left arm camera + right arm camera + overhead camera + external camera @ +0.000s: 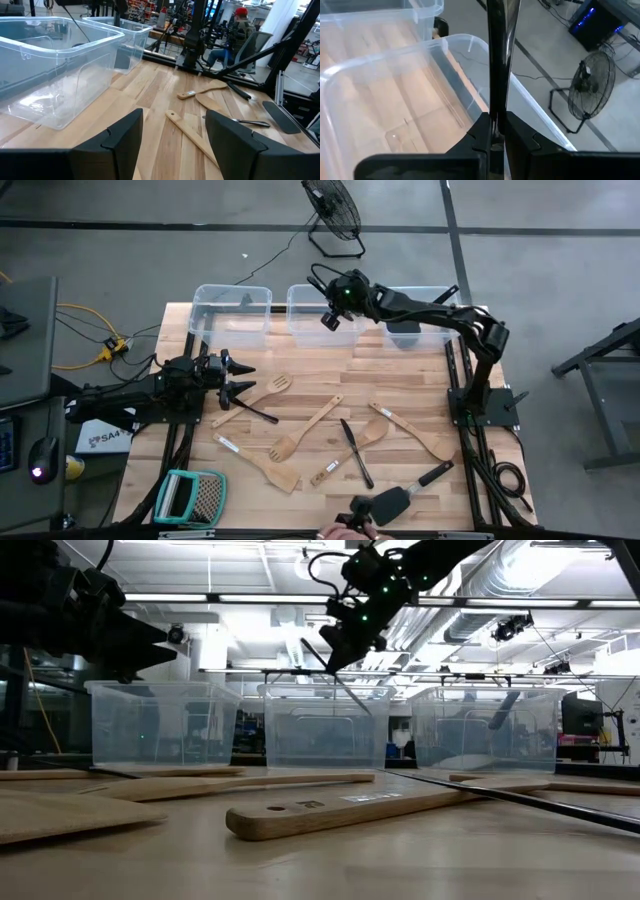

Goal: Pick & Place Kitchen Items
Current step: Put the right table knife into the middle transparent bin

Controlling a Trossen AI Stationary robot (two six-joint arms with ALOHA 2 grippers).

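My right gripper [333, 317] is over the middle clear bin [300, 330], shut on a thin black utensil [498, 60]. In the low view the utensil [356, 697] hangs slanting below the gripper [345, 645]. My left gripper [243, 378] is open and empty above the table's left part, next to a wooden utensil [268, 389]. In the left wrist view a wooden utensil [192, 134] lies on the table ahead of the open gripper [175, 142]. Several wooden utensils [312, 423] and black utensils [354, 450] lie flat on the table. My right gripper pinches the black utensil's narrow shaft [497, 112] between its two fingers [481, 134]. The shaft runs on ahead of the fingertips, along the fingers. The gripper comes from above, and the utensil hangs slanting, lifted clear above the middle bin. Which end is held I cannot tell.
A clear bin [232, 315] stands far left. Another clear bin [425, 298], far right, holds something dark. A teal-framed grater [190, 496] lies at the near left corner. A black spatula [400, 496] lies near the front edge beside a person's hand [343, 533].
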